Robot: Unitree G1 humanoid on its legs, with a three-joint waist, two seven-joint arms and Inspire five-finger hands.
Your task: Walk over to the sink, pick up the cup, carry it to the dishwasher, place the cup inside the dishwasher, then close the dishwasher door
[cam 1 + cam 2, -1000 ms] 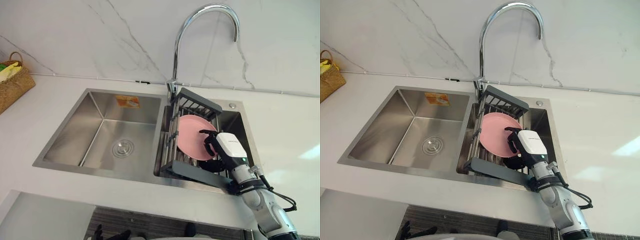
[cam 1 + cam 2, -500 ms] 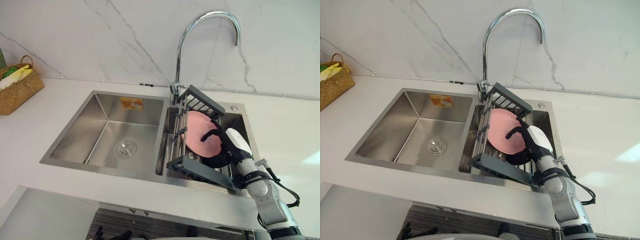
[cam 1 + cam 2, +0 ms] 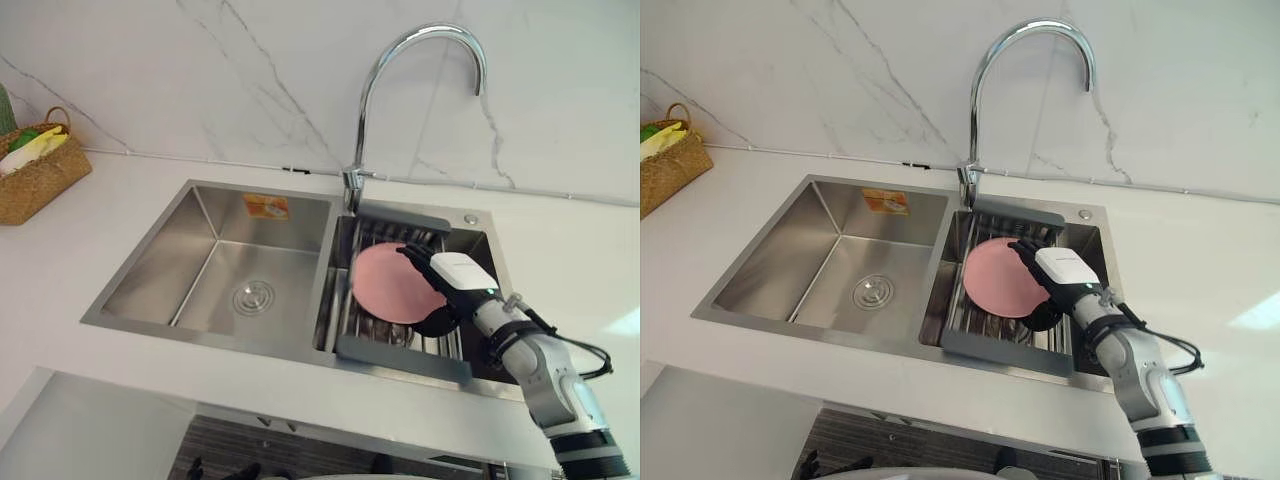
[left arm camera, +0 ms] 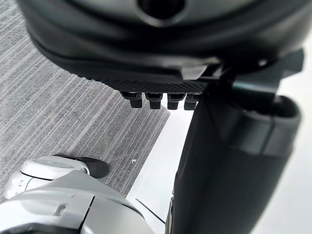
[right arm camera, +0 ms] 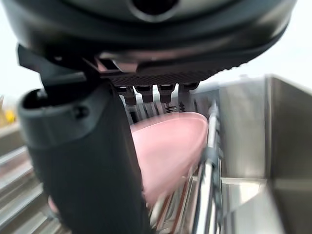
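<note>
My right hand (image 3: 455, 275) hovers over the dark grey drying rack (image 3: 400, 357) in the sink's right basin, fingers straight and open against a pink plate (image 3: 390, 283) that leans in the rack. In the right wrist view the thumb (image 5: 83, 161) stands in front of the plate (image 5: 170, 141), with the fingers beside it holding nothing. The dark rounded thing (image 3: 437, 320) just under the hand is its own thumb, not the cup. My left hand (image 4: 161, 53) hangs open over grey carpet.
The steel sink (image 3: 150, 270) has a bare left basin with a drain. A tall curved tap (image 3: 370, 90) rises behind the rack. A woven basket (image 3: 40, 175) stands on the white counter at the far left. A marble wall backs the counter.
The rack, tilted up at its far end before, now lies flat in the basin. My right hand's fingers have straightened from a curl. The camera has shifted a little.
</note>
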